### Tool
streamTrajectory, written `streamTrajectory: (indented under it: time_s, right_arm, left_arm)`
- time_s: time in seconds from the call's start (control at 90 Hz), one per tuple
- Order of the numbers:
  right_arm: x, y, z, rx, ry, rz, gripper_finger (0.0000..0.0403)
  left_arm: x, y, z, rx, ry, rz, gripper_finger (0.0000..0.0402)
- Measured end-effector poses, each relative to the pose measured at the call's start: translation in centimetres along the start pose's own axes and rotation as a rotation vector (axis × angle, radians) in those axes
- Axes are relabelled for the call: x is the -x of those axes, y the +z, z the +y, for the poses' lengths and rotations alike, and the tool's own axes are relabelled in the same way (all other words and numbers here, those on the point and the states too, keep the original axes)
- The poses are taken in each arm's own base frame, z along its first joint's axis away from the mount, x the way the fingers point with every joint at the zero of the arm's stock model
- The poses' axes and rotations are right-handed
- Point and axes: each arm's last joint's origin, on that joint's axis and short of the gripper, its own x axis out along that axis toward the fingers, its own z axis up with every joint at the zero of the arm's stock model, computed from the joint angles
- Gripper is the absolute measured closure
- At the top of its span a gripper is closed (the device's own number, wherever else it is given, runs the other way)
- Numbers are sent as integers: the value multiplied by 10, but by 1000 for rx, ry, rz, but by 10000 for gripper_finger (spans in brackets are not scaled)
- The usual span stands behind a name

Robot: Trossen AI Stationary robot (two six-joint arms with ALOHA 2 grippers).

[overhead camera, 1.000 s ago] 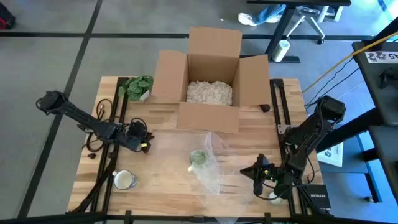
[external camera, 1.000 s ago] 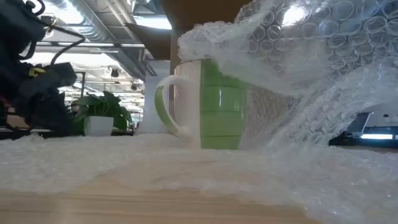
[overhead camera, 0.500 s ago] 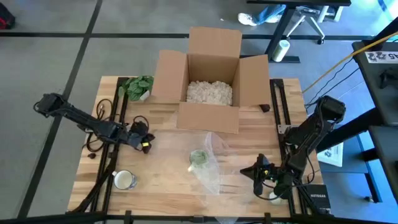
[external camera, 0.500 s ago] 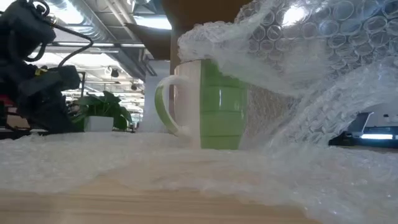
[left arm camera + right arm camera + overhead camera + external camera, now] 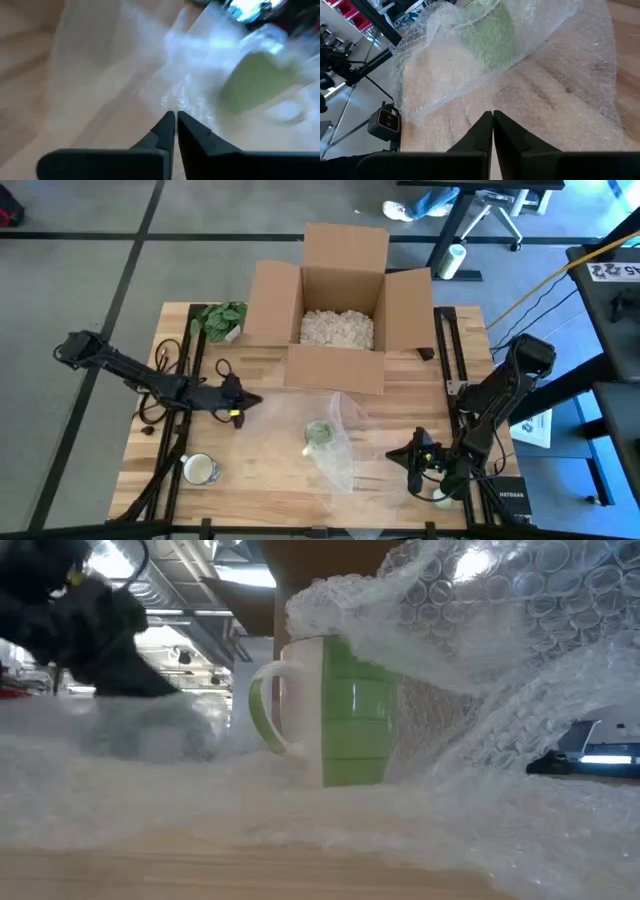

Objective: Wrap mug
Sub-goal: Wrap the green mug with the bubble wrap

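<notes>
A green and white mug [image 5: 320, 433] stands upright on a clear bubble wrap sheet [image 5: 342, 460] spread on the table's middle. Part of the wrap arches over the mug [image 5: 335, 705] from the right. My left gripper [image 5: 254, 400] is shut at the wrap's left edge, left of the mug [image 5: 252, 82]. My right gripper [image 5: 392, 455] is shut and low over the wrap's right part [image 5: 555, 95], right of the mug [image 5: 487, 35]. My left gripper has the wrap's left edge [image 5: 176, 102] at its shut fingertips, coming slanting down from the table's left. That edge stands raised off the table in a hump [image 5: 150, 730]; one layer or several, I cannot tell. My right gripper's shut fingertips lie over the wrap; whether they touch it, I cannot tell.
An open cardboard box [image 5: 340, 305] with white packing peanuts stands at the far middle. A small green plant [image 5: 222, 318] is at the far left, a white mug [image 5: 200, 470] at the near left. No bare wood lies between the box and the wrap.
My left gripper has gone up and toward the table's right edge, toward the mug. The wrap's left edge has risen with it into a hump, while the mug and the wrap over it have stayed put.
</notes>
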Motion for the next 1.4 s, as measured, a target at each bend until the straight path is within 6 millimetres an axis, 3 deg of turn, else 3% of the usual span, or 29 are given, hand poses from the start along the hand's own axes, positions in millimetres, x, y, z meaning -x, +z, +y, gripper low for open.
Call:
streamTrajectory:
  time_s: [0.278, 0.522, 1.011, 1.4]
  right_arm:
    - [-2, 3, -1, -5, -22, -73, 403]
    - [-19, 17, -3, 6, -62, -72, 403]
    - [-52, 57, 8, 154, -33, -57, 403]
    - [-68, 102, 31, 275, 16, -77, 403]
  left_arm:
    - [0, 34, -25, -15, -141, -101, 402]
    - [-5, 68, -55, -68, -244, -134, 401]
    - [-79, 82, -125, -217, -389, -90, 401]
    - [-135, 72, -146, -215, -472, 30, 401]
